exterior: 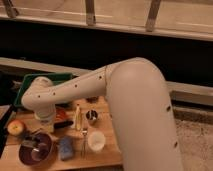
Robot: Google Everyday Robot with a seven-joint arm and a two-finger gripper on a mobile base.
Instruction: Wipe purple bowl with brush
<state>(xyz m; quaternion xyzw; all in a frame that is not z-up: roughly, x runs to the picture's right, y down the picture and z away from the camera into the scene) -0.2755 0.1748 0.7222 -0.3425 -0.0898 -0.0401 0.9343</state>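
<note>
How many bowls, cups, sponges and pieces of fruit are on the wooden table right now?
Bowls: 2, the purple bowl and the orange-brown bowl
Cups: 2, the white cup and the small metal cup
Sponges: 1, the blue sponge
Fruit: 2, the apple and the banana
Total: 7
The gripper hangs over the purple bowl.

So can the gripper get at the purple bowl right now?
Probably yes. The gripper hangs right over the purple bowl at the table's front left corner; nothing sits between them. The apple and blue sponge lie off to the sides.
</note>
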